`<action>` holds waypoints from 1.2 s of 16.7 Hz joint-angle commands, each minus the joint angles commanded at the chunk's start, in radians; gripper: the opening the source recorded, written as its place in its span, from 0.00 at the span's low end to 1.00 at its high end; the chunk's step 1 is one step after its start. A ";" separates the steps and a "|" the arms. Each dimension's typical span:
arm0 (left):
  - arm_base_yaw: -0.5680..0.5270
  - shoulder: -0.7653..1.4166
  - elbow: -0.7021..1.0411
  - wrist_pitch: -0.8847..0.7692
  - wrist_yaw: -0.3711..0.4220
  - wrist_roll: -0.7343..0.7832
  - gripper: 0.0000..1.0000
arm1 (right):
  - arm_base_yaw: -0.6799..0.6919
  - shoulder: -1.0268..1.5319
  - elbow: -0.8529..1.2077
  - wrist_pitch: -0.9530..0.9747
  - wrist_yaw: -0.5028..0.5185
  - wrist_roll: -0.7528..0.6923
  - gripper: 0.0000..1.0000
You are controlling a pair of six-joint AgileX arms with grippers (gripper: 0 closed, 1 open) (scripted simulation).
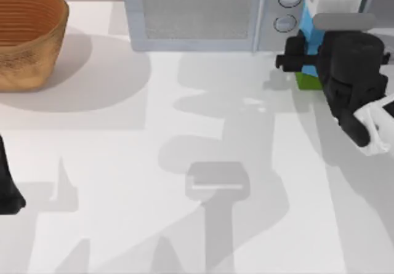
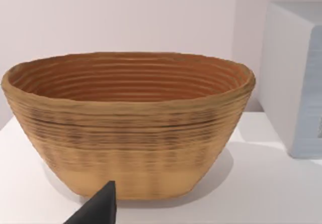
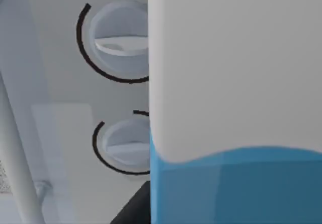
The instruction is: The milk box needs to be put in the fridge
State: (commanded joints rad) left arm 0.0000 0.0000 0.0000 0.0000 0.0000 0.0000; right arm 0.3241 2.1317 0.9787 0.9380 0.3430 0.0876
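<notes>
1. Jaws of right gripper: set around the milk box, one dark finger visible on the carton's left side in the top view; full pinch not clearly visible, so grip cannot be told for certain.
2. Milk box: upright near the worktop's back right corner, just beside the microwave's right end, white top, light-blue body, green base peeking below the gripper.
3. Right wrist view: carton close up, white above blue, overlapping the two round microwave knobs behind it.
4. Left gripper: parked at the worktop's left edge, jaw state impossible to tell; dark fingertip low in the left wrist view.
5. Woven basket: at the back left corner, well apart from the carton, microwave to its right.
</notes>
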 joint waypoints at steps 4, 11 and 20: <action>0.000 0.000 0.000 0.000 0.000 0.000 1.00 | -0.003 -0.163 0.063 -0.260 -0.001 0.001 0.00; 0.000 0.000 0.000 0.000 0.000 0.000 1.00 | -0.001 -0.322 0.127 -0.452 -0.004 0.001 0.00; 0.000 0.000 0.000 0.000 0.000 0.000 1.00 | -0.038 -0.542 -0.003 -0.502 -0.047 -0.011 0.00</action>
State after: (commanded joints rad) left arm 0.0000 0.0000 0.0000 0.0000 0.0000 0.0000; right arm 0.2863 1.5898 0.9760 0.4358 0.2957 0.0766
